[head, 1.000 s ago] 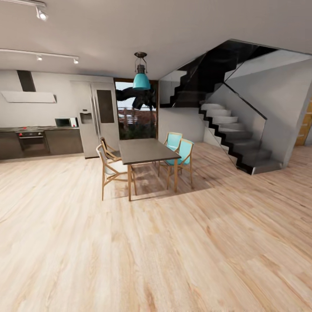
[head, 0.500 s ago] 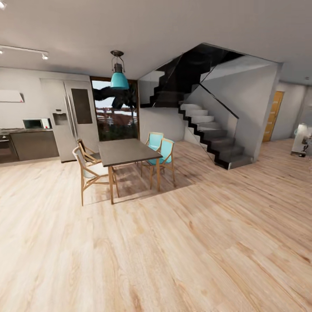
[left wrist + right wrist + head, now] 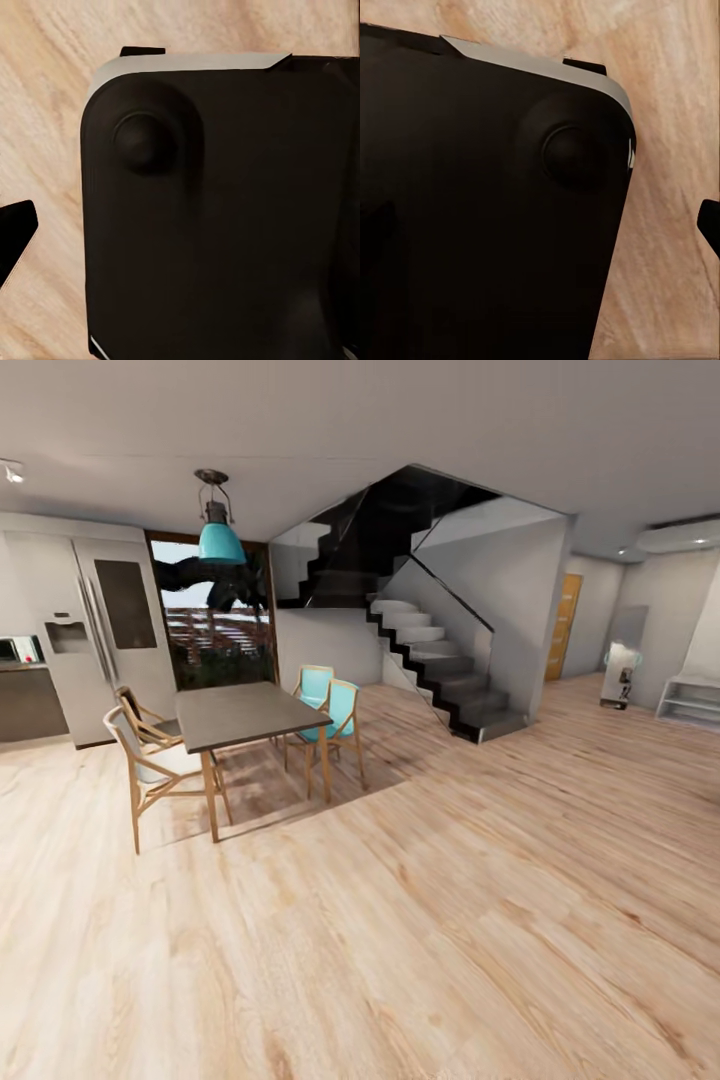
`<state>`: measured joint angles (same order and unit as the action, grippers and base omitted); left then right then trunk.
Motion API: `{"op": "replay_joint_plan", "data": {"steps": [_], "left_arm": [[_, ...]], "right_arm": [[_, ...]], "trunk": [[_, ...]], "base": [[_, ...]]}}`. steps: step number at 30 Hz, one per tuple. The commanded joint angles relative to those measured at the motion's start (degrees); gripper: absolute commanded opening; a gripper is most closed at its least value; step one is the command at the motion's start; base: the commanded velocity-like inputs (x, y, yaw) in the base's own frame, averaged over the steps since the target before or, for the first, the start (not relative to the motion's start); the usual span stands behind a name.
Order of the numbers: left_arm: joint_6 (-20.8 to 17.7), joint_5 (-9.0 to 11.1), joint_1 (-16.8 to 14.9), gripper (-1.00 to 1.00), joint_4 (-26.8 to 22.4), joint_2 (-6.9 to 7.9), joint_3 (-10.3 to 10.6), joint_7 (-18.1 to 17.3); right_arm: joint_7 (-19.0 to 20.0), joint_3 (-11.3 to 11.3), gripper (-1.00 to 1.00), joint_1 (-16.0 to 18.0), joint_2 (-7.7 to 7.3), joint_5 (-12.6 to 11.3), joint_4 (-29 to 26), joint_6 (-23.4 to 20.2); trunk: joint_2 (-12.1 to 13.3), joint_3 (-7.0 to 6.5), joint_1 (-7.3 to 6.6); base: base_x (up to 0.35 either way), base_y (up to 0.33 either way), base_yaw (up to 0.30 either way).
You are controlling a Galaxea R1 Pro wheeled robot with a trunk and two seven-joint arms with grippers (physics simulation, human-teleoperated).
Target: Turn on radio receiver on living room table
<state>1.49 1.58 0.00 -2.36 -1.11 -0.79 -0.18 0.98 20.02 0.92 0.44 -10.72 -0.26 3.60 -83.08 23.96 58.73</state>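
We are in transit, looking across a light wood floor (image 3: 430, 920) toward a dark dining table (image 3: 245, 712) with wooden and teal chairs (image 3: 335, 710), a teal pendant lamp (image 3: 219, 540) above it, a fridge (image 3: 95, 630) at the left and a dark staircase (image 3: 440, 670) at centre. None of this is the living room, and we cannot say from here where the radio is; its table is yet to be found. The open space at the far right, past an orange door (image 3: 563, 625) and a white shelf (image 3: 690, 700), looks like the likeliest way on, in our judgement. To do this step well, we should drive slowly, keep well apart from the chair legs and the stair foot, and hold the head steady so the radio can be spotted early. In both wrist views we look down past a dark body panel (image 3: 225, 217) at floorboards, which suggests both arms hang tucked at our sides. Of either end effector we cannot tell whether it is open or closed.
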Motion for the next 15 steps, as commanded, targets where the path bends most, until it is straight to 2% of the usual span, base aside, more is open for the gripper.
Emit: {"op": "replay_joint_plan", "data": {"steps": [1,15], "left_arm": [[0.0,0.0,0.0,1.0,0.0,-0.02,0.0,0.0],[0.0,0.0,0.0,1.0,0.0,-0.01,0.0,0.0]], "right_arm": [[0.0,0.0,1.0,0.0,0.0,0.0,0.0,0.0],[0.1,0.0,1.0,0.0,0.0,0.0,0.0,0.0]], "trunk": [[0.0,0.0,0.0],[0.0,0.0,0.0]], "base": [[0.0,0.0,-0.293],[0.0,0.0,-0.293]]}}
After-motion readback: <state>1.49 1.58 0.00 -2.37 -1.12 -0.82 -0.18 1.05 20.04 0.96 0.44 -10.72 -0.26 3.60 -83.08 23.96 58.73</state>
